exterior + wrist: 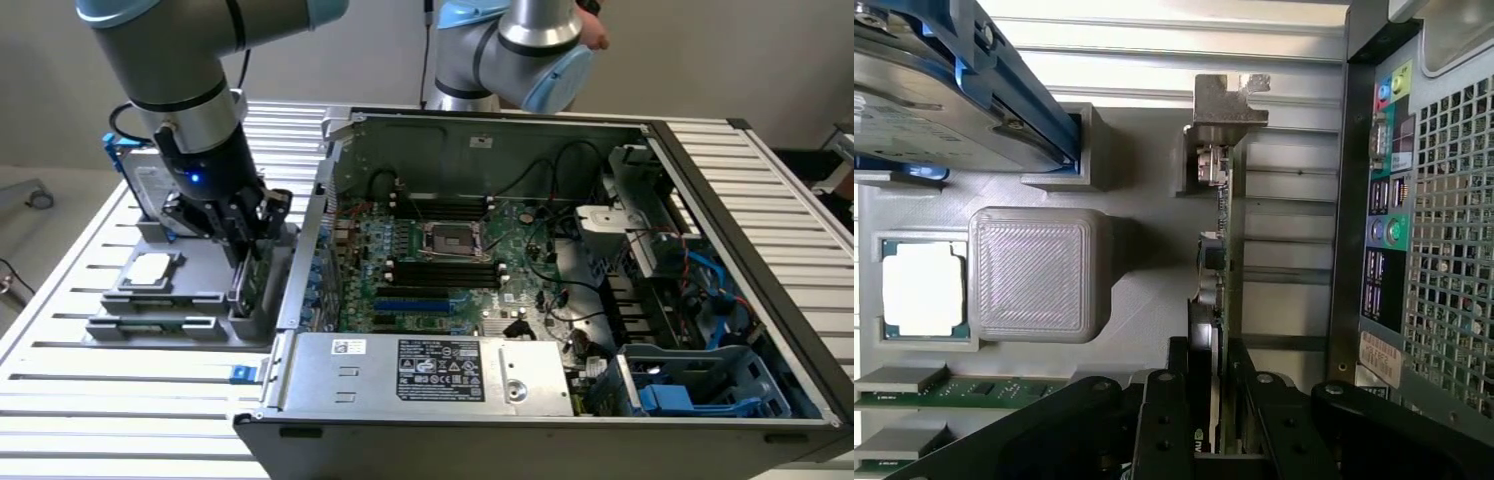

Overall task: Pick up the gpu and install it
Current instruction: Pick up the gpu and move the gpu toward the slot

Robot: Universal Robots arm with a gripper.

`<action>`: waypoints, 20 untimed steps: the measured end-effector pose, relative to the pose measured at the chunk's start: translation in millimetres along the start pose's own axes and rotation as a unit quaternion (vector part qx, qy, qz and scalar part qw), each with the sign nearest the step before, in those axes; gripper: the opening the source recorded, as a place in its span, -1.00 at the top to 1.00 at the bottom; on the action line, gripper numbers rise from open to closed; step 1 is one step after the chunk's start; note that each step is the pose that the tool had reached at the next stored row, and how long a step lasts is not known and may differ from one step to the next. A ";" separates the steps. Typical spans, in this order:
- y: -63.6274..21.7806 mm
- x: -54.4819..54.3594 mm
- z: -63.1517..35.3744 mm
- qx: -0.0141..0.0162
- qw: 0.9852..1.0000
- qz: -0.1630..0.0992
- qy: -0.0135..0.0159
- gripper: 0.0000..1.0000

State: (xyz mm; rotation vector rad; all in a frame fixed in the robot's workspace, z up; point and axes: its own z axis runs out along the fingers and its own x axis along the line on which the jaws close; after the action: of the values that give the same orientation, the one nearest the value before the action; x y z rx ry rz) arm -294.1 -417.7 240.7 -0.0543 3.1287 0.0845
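Observation:
The gpu [1219,250] stands on edge in a slot of the grey parts holder [1144,330], its silver end bracket [1226,100] at the far end. My gripper [1214,420] straddles the near end of the card, one black finger [1164,410] on each face, pressed against it. In the exterior view the gripper [244,245] reaches straight down onto the gpu [248,280] at the holder [160,300], just outside the open computer case's wall [320,200]. The motherboard [441,270] with blue expansion slots [414,303] lies inside the case.
On the holder sit a processor [150,268], a hard drive in a blue frame [134,170] and memory sticks [914,385]. The case's rear port panel [1389,230] stands close beside the card. A second arm [521,50] and a hand [594,30] are at the back.

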 end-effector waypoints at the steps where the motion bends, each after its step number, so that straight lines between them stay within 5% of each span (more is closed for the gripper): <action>1: 0.0 -0.1 -0.1 0.000 1.000 0.000 0.000 0.47; 9: 0.3 -0.8 -7.1 0.000 1.000 0.000 0.000 0.47; 20: 1.9 -1.7 -35.6 -0.005 1.000 0.000 0.000 0.47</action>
State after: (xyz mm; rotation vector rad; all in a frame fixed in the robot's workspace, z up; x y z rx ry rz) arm -292.8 -417.7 276.3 -0.0541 3.1281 0.1001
